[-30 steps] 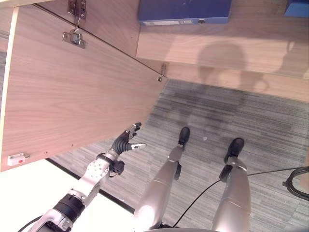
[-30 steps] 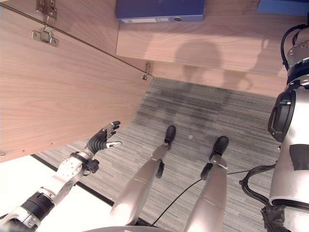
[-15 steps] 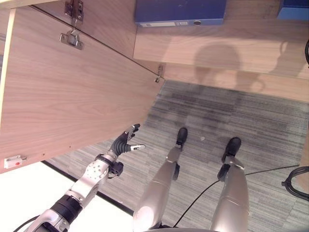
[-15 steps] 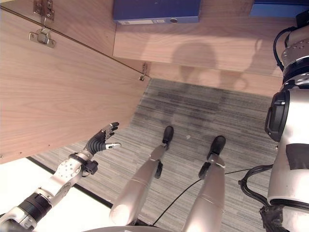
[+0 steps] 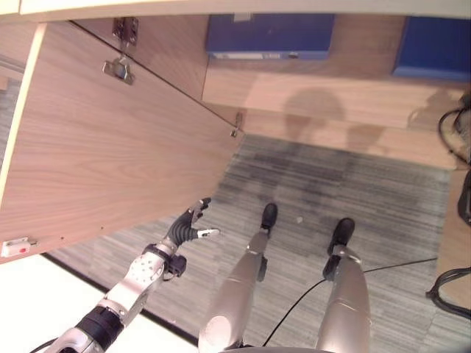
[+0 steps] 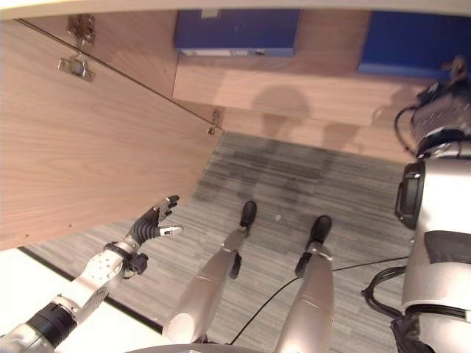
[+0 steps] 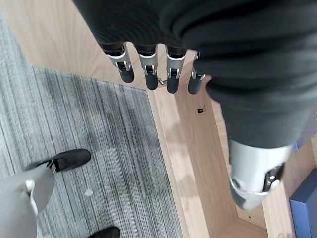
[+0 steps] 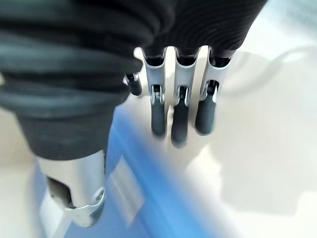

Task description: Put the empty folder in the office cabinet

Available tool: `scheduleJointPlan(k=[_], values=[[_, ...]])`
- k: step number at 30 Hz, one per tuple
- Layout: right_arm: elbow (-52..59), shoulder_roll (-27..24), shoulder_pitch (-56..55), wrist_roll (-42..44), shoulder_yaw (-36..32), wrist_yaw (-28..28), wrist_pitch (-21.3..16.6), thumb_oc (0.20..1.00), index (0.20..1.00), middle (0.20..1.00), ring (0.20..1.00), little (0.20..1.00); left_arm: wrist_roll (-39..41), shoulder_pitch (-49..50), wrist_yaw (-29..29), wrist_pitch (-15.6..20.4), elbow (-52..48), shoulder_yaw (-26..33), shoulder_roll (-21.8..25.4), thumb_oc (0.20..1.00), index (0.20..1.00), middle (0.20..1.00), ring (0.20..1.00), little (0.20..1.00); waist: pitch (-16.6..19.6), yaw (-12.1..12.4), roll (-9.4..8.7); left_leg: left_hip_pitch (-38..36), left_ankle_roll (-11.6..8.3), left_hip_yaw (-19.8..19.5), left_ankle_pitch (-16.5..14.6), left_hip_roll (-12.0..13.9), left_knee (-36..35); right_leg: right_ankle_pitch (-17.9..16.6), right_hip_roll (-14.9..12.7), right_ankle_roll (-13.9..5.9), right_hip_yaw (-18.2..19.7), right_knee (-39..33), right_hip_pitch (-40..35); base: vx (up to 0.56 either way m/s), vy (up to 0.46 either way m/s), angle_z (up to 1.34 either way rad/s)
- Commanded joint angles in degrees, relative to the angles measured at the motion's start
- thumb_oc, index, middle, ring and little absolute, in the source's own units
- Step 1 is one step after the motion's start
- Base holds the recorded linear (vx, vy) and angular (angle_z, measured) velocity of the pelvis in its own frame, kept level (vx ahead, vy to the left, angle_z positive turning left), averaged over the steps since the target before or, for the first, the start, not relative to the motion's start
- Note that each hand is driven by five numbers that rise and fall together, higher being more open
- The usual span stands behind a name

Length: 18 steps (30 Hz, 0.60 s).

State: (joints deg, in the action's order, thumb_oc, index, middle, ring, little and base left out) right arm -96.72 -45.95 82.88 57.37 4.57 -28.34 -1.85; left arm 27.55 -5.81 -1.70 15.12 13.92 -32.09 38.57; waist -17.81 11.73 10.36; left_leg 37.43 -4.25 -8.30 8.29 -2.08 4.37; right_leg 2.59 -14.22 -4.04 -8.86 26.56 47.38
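We look down on a light wood-grain office cabinet (image 5: pixel 316 88) with its one wooden door (image 5: pixel 110 154) swung wide open to our left. On the door's inner face we count two silver metal hinges (image 5: pixel 119 68), one near the top and one lower (image 5: pixel 235 123) by the corner where the door meets the cabinet's base. A small white catch with a red dot (image 5: pixel 16 247) sits at the door's outer edge.

Inside the cabinet, on the shelf, we count two dark blue folders. One blue folder with a pale spine label (image 5: pixel 268 38) lies toward the left of the shelf, and a second blue folder (image 5: pixel 434 50) lies well apart from it at the right end. Neither hand touches either of them in the head views.

Our left hand (image 5: pixel 185 226) hangs in the air below the door's lower edge, above the grey striped carpet (image 5: pixel 383 191), touching nothing. In its wrist view the fingers (image 7: pixel 148 74) are straight and slightly apart, with the thumb held off to the side.

In the right wrist view our right hand (image 8: pixel 178 104) shows straight fingers side by side, held over a blurred blue surface (image 8: pixel 148 198); we cannot tell whether they touch it or what it is.
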Motion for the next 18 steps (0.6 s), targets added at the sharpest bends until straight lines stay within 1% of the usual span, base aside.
scheduleJointPlan(k=[1, 3, 4, 5, 11, 12, 13, 14, 16, 17, 18], values=[[0.6, -2.4, -2.4, 1.6, 0.0, -1.7, 0.1, 1.000, 1.000, 1.000, 1.000, 1.000, -2.0, 0.3, -0.8, 1.3, -1.4, 0.1, 1.3, 1.000, 1.000, 1.000, 1.000, 1.000, -0.9, 2.6, 2.49, -7.5, -1.26, -0.8, -10.6, 2.2, -2.9, 11.2, -0.1, -5.19, 0.8, 2.2, -8.6, 0.00, 0.000, 0.00], [0.8, -1.8, -4.3, 2.3, -1.3, -1.9, -0.1, 1.000, 1.000, 1.000, 1.000, 1.000, -1.3, 0.6, -0.9, 1.4, -1.4, 0.7, 0.7, 1.000, 1.000, 1.000, 1.000, 1.000, -0.9, 2.6, 2.41, -8.0, -1.26, -0.9, -10.5, 2.3, -3.4, 11.3, -0.1, -5.09, 0.7, 1.8, -9.3, 0.00, 0.000, 0.00], [0.8, -1.5, -5.3, 2.5, -1.9, -2.0, -0.1, 1.000, 1.000, 1.000, 1.000, 1.000, -1.0, 0.7, -1.0, 1.5, -1.5, 1.0, 0.4, 1.000, 1.000, 1.000, 1.000, 1.000, -1.2, 2.6, 2.51, -8.0, -1.26, -0.8, -9.9, 2.4, -3.4, 10.6, 0.0, -5.04, 0.5, 1.6, -9.2, 0.00, 0.000, 0.00], [1.1, -0.9, -7.0, 2.9, -3.0, -1.8, -0.1, 1.000, 1.000, 1.000, 1.000, 1.000, -0.6, 0.7, -0.8, 1.4, -1.6, 1.5, 0.2, 1.000, 1.000, 1.000, 1.000, 1.000, -1.1, 2.6, 2.48, -8.4, -1.27, -0.9, -10.0, 2.4, -3.9, 10.6, 0.1, -5.06, 0.5, 1.1, -9.7, -0.04, -0.014, 0.01], [1.6, 0.1, -9.5, 3.5, -4.5, -0.5, -0.1, 1.000, 1.000, 1.000, 1.000, 1.000, 0.3, 0.8, -0.4, 1.3, -1.1, 2.5, -0.6, 1.000, 1.000, 1.000, 1.000, 1.000, -1.1, 2.8, 2.51, -9.4, -1.29, -0.9, -9.7, 2.8, -4.9, 10.4, 0.0, -5.06, 0.4, 0.4, -10.3, -0.02, 0.004, 0.00], [1.6, 0.1, -9.6, 3.5, -4.5, -0.4, -0.1, 1.000, 1.000, 1.000, 1.000, 1.000, 0.3, 0.9, -0.4, 1.3, -1.2, 2.5, -0.6, 1.000, 1.000, 1.000, 1.000, 1.000, -1.6, 2.9, 2.70, -8.8, -1.22, -0.6, -8.6, 2.8, -4.5, 8.9, -0.1, -4.82, -0.2, 0.3, -9.9, 0.00, 0.000, 0.00], [1.9, 0.1, -9.0, 3.7, -4.2, -0.1, -0.1, 1.000, 1.000, 1.000, 1.000, 1.000, 0.7, 0.9, -0.3, 1.2, -0.9, 2.9, -0.8, 1.000, 1.000, 1.000, 1.000, 1.000, -1.2, 2.8, 2.50, -9.4, -1.31, -0.8, -9.7, 2.8, -4.7, 10.3, 0.0, -5.06, 0.5, 0.7, -10.2, 0.00, 0.000, 0.00], [2.3, 0.1, -8.0, 3.5, -3.5, 0.5, 0.0, 1.000, 1.000, 1.000, 1.000, 1.000, 0.9, 0.9, -0.2, 1.1, -0.7, 3.4, -0.9, 1.000, 1.000, 1.000, 1.000, 1.000, -1.2, 2.8, 2.30, -9.4, -1.37, -0.7, -10.0, 2.8, -4.5, 10.8, 0.0, -4.96, 0.6, 0.9, -10.3, 0.07, -0.049, 0.03], [3.4, -0.5, -5.9, 2.7, -1.9, 1.7, 0.0, 1.000, 1.000, 1.000, 1.000, 1.000, 1.4, 1.2, 0.2, 0.9, -0.6, 3.8, -0.7, 1.000, 1.000, 1.000, 1.000, 1.000, -1.1, 2.8, 2.07, -9.3, -1.43, -0.7, -10.0, 2.8, -4.3, 10.8, -0.1, -4.89, 0.6, 1.0, -10.3, 0.00, 0.000, 0.00], [4.9, -1.4, -3.5, 1.6, 0.3, 2.6, -0.2, 1.000, 1.000, 1.000, 1.000, 1.000, 1.9, 1.5, 0.5, 1.0, -0.8, 4.4, -0.1, 1.000, 1.000, 1.000, 1.000, 1.000, -1.0, 2.9, 1.78, -9.3, -1.56, -0.6, -10.0, 2.8, -4.3, 10.9, -0.1, -4.83, 0.7, 1.2, -10.3, 0.00, 0.000, 0.00], [4.8, -1.4, -3.1, 1.6, 0.5, 2.6, -0.2, 1.000, 1.000, 1.000, 1.000, 1.000, 2.0, 1.5, 0.5, 1.0, -0.9, 4.5, -0.2, 1.000, 1.000, 1.000, 1.000, 1.000, -1.1, 2.8, 1.87, -9.3, -1.57, -0.6, -10.0, 2.9, -4.3, 10.9, -0.1, -4.83, 0.7, 1.2, -10.2, 0.00, 0.000, 0.00]])
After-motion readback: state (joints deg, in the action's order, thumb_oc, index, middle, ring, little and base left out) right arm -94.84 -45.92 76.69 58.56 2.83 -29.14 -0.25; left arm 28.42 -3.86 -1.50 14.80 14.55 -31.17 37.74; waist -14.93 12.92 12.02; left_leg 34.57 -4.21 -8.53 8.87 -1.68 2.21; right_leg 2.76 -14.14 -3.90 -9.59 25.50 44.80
